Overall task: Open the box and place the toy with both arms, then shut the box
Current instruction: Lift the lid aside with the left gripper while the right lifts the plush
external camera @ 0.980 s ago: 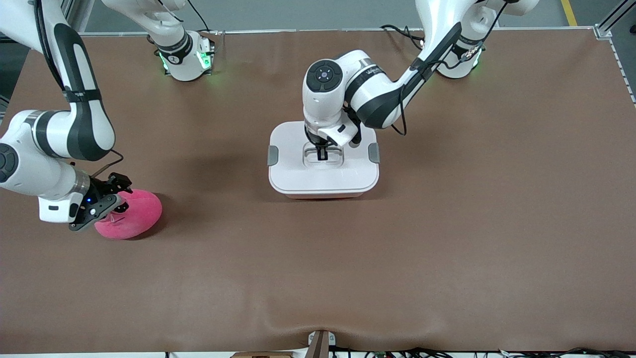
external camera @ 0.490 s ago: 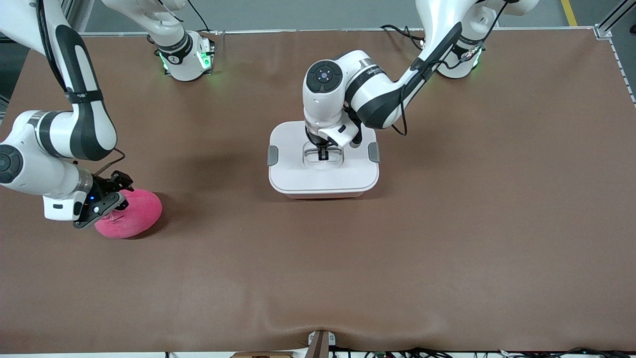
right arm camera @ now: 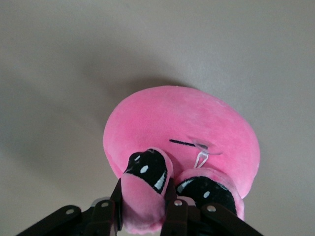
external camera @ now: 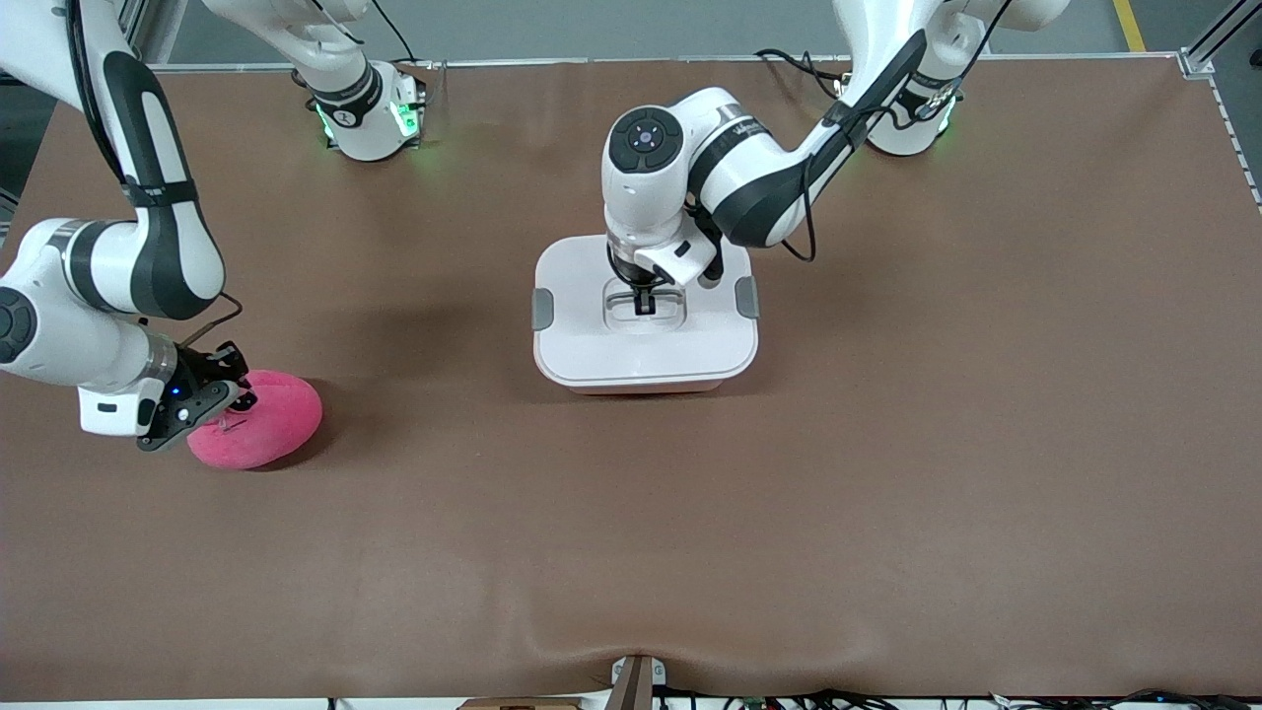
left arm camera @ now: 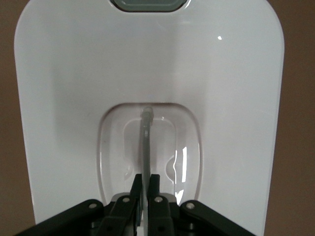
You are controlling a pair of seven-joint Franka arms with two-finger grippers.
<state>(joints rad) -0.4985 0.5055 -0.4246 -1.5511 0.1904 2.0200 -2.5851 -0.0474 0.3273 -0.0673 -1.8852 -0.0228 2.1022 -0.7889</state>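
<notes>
My left gripper (external camera: 644, 304) is clamped on the thin handle (left arm camera: 146, 142) in the recess at the centre of the box (external camera: 646, 345), mid-table. At the box's eight o'clock, toward the right arm's end, my right gripper (right arm camera: 166, 199) is closing on a fold of the toy (external camera: 261, 419).

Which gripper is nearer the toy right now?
Right. The right gripper is on the toy, closing on plush at its face. The left gripper is shut on the handle in the box lid, well away toward the table's middle.
</notes>
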